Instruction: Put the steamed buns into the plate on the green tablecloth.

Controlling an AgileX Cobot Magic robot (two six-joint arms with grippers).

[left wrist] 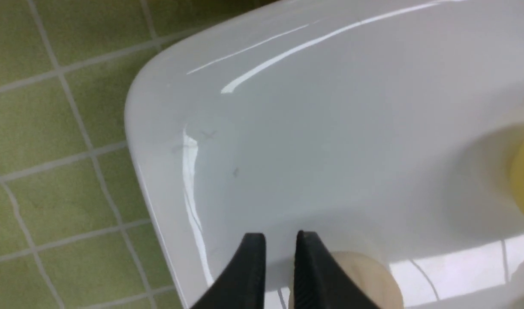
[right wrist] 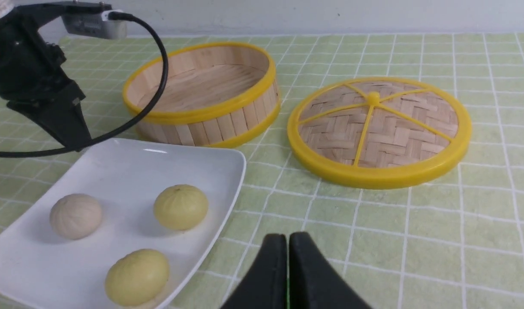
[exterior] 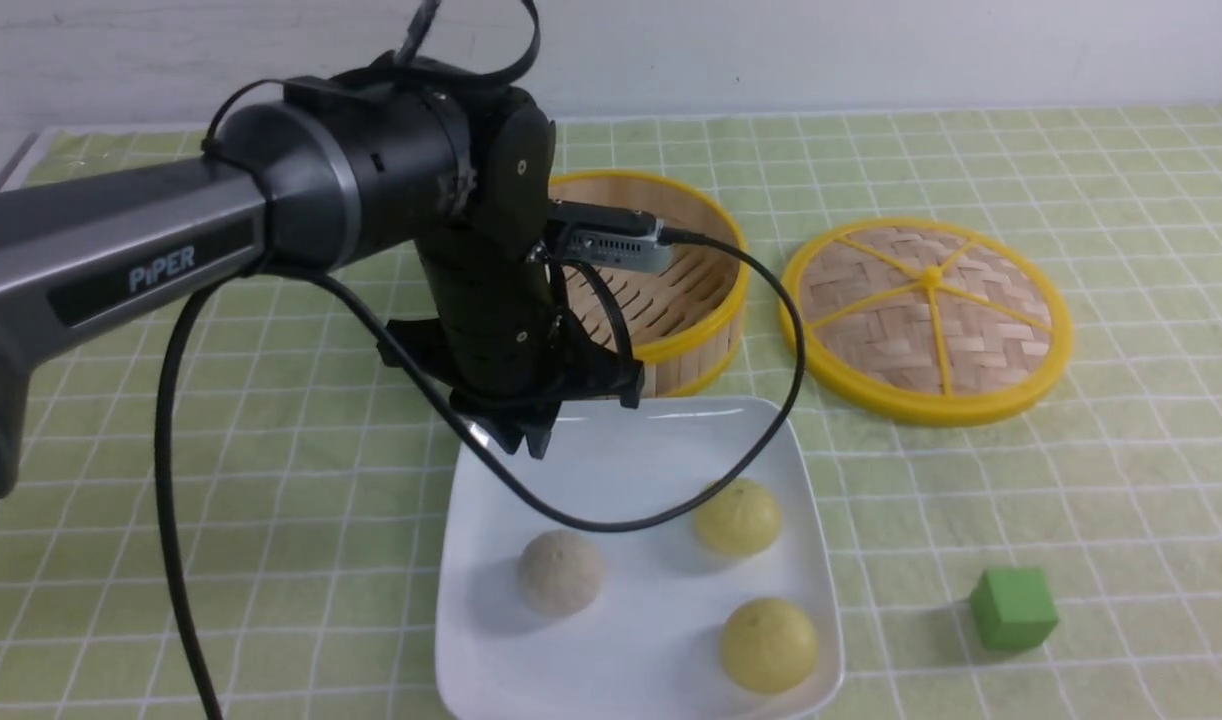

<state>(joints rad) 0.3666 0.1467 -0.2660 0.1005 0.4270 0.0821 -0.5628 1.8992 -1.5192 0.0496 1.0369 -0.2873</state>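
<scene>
All three steamed buns lie in the white square plate on the green tablecloth: a greyish one and two pale yellow ones. My left gripper hangs over the plate's far left corner, clear of the buns. Seen from the left wrist, its fingers stand almost together with nothing between them, and the greyish bun shows just behind. My right gripper is shut and empty over bare cloth, beside the plate.
An open bamboo steamer with a yellow rim stands just behind the plate. Its woven lid lies flat to the right. A green cube sits on the cloth right of the plate. The left arm's cable droops over the plate.
</scene>
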